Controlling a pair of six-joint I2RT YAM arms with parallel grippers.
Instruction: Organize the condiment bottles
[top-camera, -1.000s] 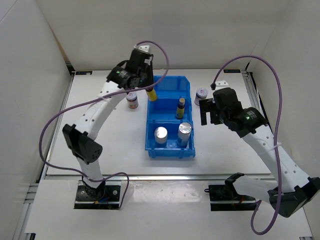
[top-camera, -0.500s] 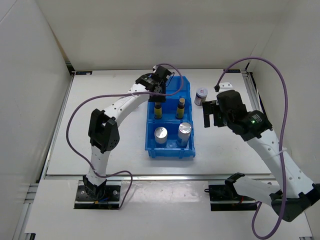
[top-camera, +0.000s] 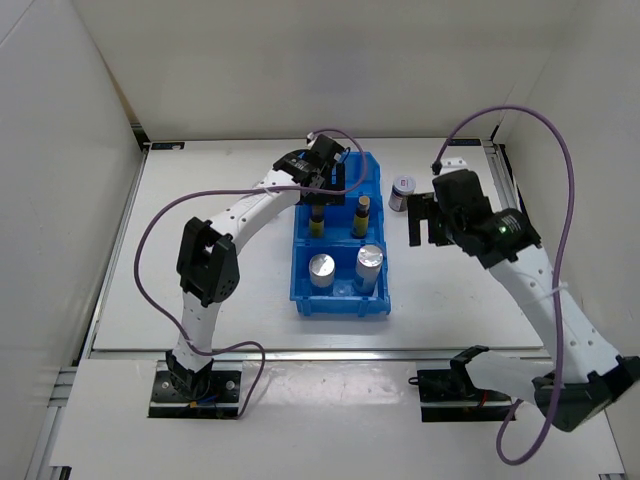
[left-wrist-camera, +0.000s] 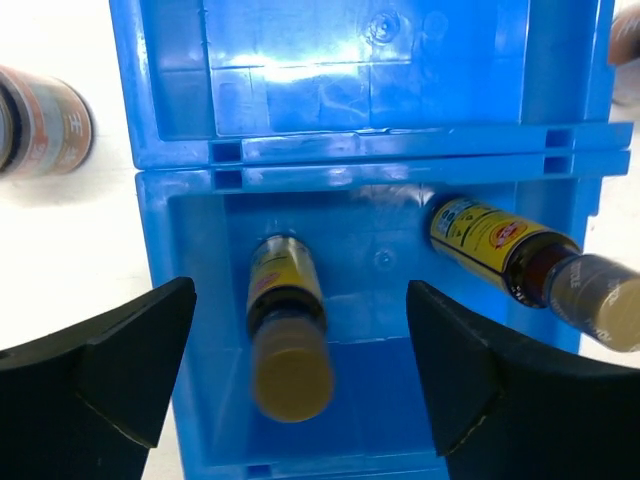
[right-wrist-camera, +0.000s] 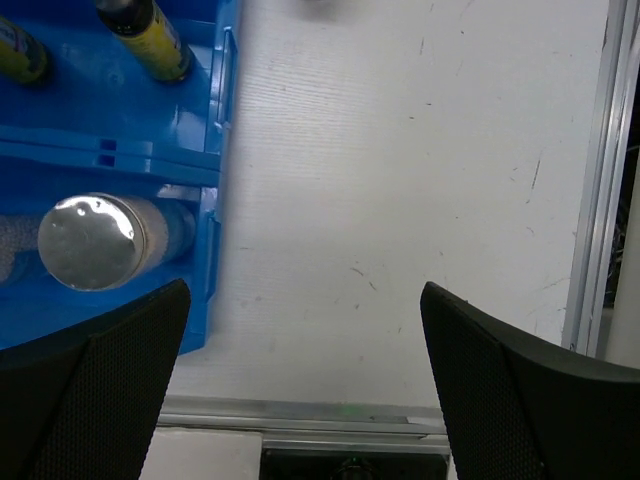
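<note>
Top external view, working from the bottom of the frame upward: the blue bin (top-camera: 340, 303) sits dead centre on the white table (top-camera: 440, 310); its nearest compartment holds the two silver-topped cylinders (top-camera: 322, 266) (top-camera: 369, 259), upright and side by side; the middle compartment has both amber bottles (top-camera: 317, 222) (top-camera: 360, 217), also standing next to each other. Switch to the left wrist view and you get the left gripper (left-wrist-camera: 300, 290) hanging right over that middle compartment, jaws spread wide with the left-hand bottle between them; neither of the fingers (left-wrist-camera: 120, 370) touches it, so it's holding nothing; that bottle looks a bit blurry in the shot. Right of centre in the overhead frame, the right gripper (top-camera: 425, 222) hovers over bare table just beside the bin; its own wrist view shows the jaws gaping wide with only tabletop between them. Further back, one squat jar (top-camera: 403, 186) stands on the table just right of the bin's far end; the other squat jar (left-wrist-camera: 40, 120) shows up only as a blur at the upper left of the left wrist frame, on the table left of the bin.
</note>
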